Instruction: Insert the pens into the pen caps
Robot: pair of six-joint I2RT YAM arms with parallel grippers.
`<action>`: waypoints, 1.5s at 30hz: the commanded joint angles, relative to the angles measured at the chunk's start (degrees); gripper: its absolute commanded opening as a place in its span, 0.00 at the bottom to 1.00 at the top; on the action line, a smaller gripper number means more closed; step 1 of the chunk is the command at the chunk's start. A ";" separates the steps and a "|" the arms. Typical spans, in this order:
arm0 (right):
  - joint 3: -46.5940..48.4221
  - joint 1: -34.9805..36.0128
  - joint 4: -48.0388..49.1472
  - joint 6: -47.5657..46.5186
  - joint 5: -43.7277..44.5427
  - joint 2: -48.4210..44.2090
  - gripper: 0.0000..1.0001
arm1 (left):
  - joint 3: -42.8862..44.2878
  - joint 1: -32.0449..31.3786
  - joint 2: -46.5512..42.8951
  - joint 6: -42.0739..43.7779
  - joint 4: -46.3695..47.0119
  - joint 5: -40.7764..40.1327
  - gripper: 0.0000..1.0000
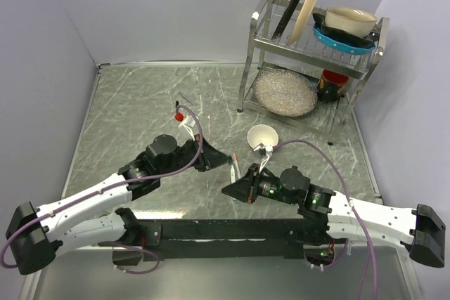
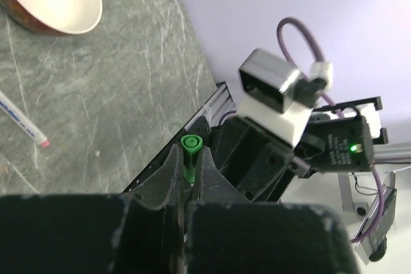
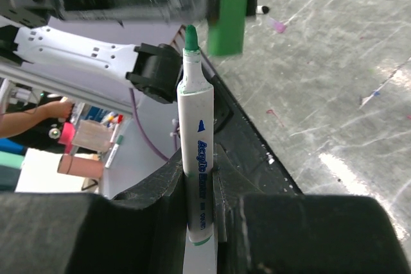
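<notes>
Pens number 3 as far as can be counted. 1 red-ended pen (image 1: pixel 184 121) lies on the table (image 1: pixel 133 96) left of centre, beyond the left arm and well apart from its fingers. Next comes the left gripper (image 2: pixel 190 162), raised above the table with its jaws closed on the only cap in view, 1 green cap (image 2: pixel 190 144), whose free end sticks out past the fingertips toward the right arm. 1 thin pen lies on the table between the grippers and the bowl. The right gripper (image 3: pixel 198 171) has its jaws closed on the barrel of 1 green-tipped pen (image 3: pixel 194 113), which is white with blue lettering. The jaws stand only a barrel's width apart. The pen's tip is just beside the green cap, not inside it. 1 white bowl (image 1: pixel 260 131) stands to the right of the thin pen. 1 dish rack (image 1: pixel 261 12) fills the far right corner, with 2 plates upright on its upper shelf.
</notes>
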 commanded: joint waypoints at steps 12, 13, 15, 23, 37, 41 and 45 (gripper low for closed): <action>0.09 0.84 2.98 0.07 -0.64 -0.05 0.00 | 6.60 -0.31 -0.45 2.66 -2.12 -3.49 0.01; 0.18 0.75 2.72 0.07 -0.38 -0.32 0.00 | 6.34 -0.31 -0.45 2.49 -1.95 -3.05 0.01; 0.18 0.84 2.45 -0.20 0.06 -0.76 0.00 | 5.64 -0.22 -0.62 2.31 -1.33 -2.70 0.01; 0.62 0.84 2.01 -0.28 0.06 0.03 0.00 | 3.53 -0.31 -0.10 1.79 0.42 -0.59 0.02; 1.32 0.84 1.22 -0.55 0.77 -0.50 0.00 | 1.86 -0.39 -0.89 1.79 1.39 0.73 0.02; 1.58 0.84 1.13 -0.72 0.94 -0.32 0.00 | 0.72 -0.31 -1.15 1.35 2.71 2.13 0.02; 1.76 0.84 0.96 -0.72 1.21 -0.58 0.00 | 0.10 -0.39 -1.06 1.43 3.32 3.63 0.02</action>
